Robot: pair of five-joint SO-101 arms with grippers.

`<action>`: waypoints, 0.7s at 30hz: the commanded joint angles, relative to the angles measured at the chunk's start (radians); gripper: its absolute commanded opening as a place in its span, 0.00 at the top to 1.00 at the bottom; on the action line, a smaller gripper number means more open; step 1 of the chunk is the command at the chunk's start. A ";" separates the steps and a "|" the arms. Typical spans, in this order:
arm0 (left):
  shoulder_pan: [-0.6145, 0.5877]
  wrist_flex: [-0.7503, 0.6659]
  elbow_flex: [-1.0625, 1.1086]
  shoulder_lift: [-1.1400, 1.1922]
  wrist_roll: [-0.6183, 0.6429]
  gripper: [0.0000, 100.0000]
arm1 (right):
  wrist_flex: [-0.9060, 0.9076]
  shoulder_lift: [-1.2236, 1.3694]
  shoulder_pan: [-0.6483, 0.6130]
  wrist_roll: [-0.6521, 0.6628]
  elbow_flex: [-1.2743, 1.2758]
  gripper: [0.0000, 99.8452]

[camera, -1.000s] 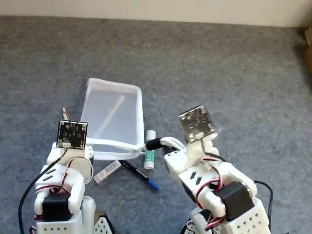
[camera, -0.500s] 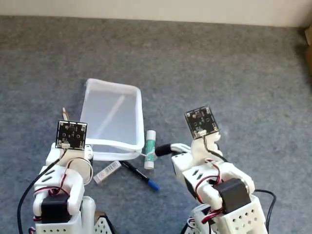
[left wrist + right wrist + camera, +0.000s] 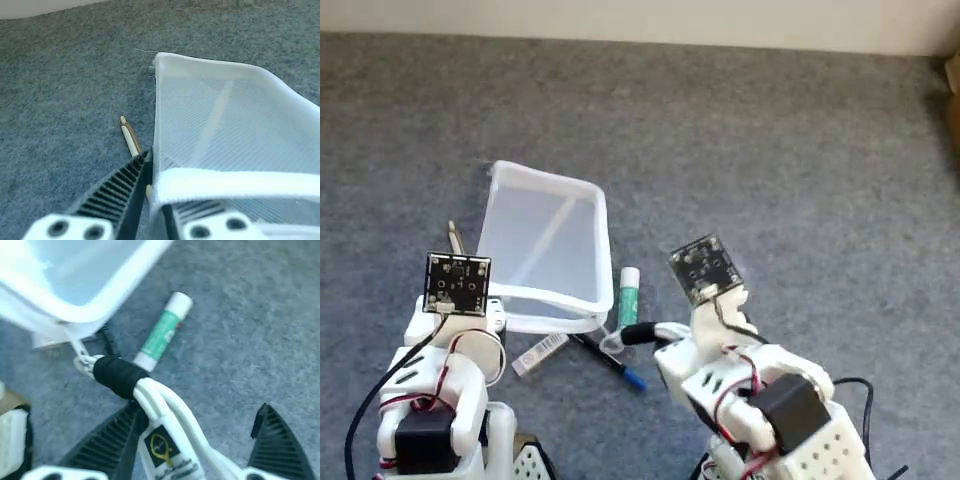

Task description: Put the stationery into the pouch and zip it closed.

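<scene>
The white mesh pouch (image 3: 545, 245) lies open-mouthed on the carpet, with a pale stick inside it. My left gripper (image 3: 152, 161) is shut on the pouch's white rim (image 3: 225, 182) at its near left corner. A white cord with a black sleeve (image 3: 120, 376) is tied to the zip pull (image 3: 80, 360). It runs between the spread fingers of my right gripper (image 3: 200, 409), along one finger (image 3: 112, 432). A green and white glue stick (image 3: 628, 296) lies just beyond that gripper. A blue-capped pen (image 3: 610, 360) and a small white bar (image 3: 540, 353) rest near the pouch mouth.
A gold pen (image 3: 131, 140) lies on the carpet beside the pouch's left side, close to my left gripper. Grey carpet (image 3: 790, 150) stretches open to the far side and the right. Both arm bases (image 3: 430, 430) crowd the near edge.
My right gripper drew back toward the near edge, the cord coming with it. The pouch slid left and turned a little. My left arm shifted slightly left.
</scene>
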 commanded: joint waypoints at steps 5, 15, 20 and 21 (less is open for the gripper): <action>-0.018 0.000 -0.076 0.025 0.005 0.99 | 0.111 0.087 -0.056 -0.017 -0.206 0.58; -0.018 0.006 -0.323 0.424 0.003 0.99 | 0.136 0.282 -0.051 -0.017 -0.387 0.56; -0.019 0.008 -0.441 0.593 0.009 0.99 | 0.136 0.288 -0.050 -0.017 -0.430 0.56; -0.019 0.017 -0.461 0.619 0.009 0.99 | 0.134 0.288 -0.050 -0.017 -0.432 0.56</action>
